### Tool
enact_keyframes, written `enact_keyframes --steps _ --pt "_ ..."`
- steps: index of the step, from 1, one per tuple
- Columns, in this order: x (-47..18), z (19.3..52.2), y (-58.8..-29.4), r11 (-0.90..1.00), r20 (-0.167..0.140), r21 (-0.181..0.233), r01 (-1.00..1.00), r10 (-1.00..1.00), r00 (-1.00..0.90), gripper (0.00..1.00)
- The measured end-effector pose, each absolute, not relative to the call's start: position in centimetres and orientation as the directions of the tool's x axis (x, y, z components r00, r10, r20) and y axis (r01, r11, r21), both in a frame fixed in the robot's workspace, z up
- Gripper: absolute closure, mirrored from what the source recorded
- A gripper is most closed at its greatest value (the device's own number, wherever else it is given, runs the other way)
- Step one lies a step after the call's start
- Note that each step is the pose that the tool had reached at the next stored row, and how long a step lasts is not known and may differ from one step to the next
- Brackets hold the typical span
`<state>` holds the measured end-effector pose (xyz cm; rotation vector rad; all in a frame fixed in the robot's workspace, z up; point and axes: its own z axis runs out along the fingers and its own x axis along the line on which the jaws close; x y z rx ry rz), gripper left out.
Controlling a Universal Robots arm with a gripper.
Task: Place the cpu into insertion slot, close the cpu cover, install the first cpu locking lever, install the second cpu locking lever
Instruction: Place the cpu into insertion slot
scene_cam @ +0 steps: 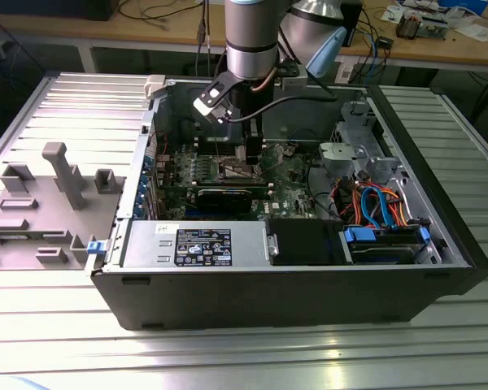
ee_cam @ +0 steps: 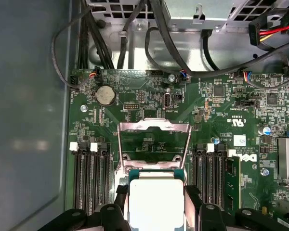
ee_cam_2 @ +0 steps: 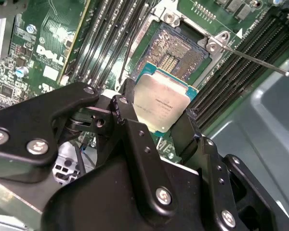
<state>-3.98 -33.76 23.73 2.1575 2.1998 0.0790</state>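
Observation:
My gripper (ee_cam_2: 156, 114) is shut on the cpu (ee_cam_2: 161, 103), a flat square chip with a pale metal top, with a black finger on each of two opposite sides. The cpu hangs over the near edge of the insertion slot (ee_cam_2: 178, 50), whose dark pin field lies bare. In the first wrist view the cpu (ee_cam: 155, 202) sits between the fingers of the gripper (ee_cam: 156, 204). Beyond it the cpu cover (ee_cam: 154, 127) stands raised, a silvery frame with a large window. A thin locking lever (ee_cam_2: 253, 59) sticks out, unlatched. In the exterior view the gripper (scene_cam: 242, 150) is low over the motherboard.
Black memory slots (ee_cam: 91, 178) flank the socket on both sides. A round coin battery (ee_cam: 105, 95) lies on the green board, and black cables (ee_cam: 135, 29) run behind it. The open computer case (scene_cam: 268, 292) holds a power supply (scene_cam: 195, 244) and drive cables (scene_cam: 374, 203). A grey fixture (scene_cam: 57, 175) sits outside the case, on the exterior view's left.

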Motion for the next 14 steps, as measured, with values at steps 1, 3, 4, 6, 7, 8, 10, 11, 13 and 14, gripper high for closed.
enact_keyframes --steps 1,3,4,6,7,8,10,11,13,14 --pt "-4.0 23.5 -33.8 0.018 -0.007 0.078 0.997 1.0 -0.018 0.46" --pt "-4.9 22.5 -33.8 0.016 -0.007 0.078 0.997 1.0 -0.016 0.46" --pt "-4.9 22.5 -33.8 0.016 -0.007 0.078 0.997 1.0 -0.016 0.46" --pt "-4.9 22.5 -33.8 0.016 -0.007 0.078 0.997 1.0 -0.016 0.46" --pt "-4.9 22.5 -33.8 0.016 -0.007 0.078 0.997 1.0 -0.016 0.46" --pt "-4.9 22.4 -33.8 0.016 -0.007 0.078 0.997 1.0 -0.016 0.46" --pt "-4.9 22.2 -33.7 0.016 -0.011 0.078 0.997 1.0 -0.015 0.46" --pt "-4.9 22.0 -33.7 0.016 -0.012 0.077 0.997 1.0 -0.015 0.46" --pt "-4.9 21.8 -33.6 0.013 -0.012 0.076 0.997 1.0 -0.012 0.46" --pt "-5.0 21.7 -33.5 0.01 -0.012 0.076 0.997 1.0 -0.009 0.46"
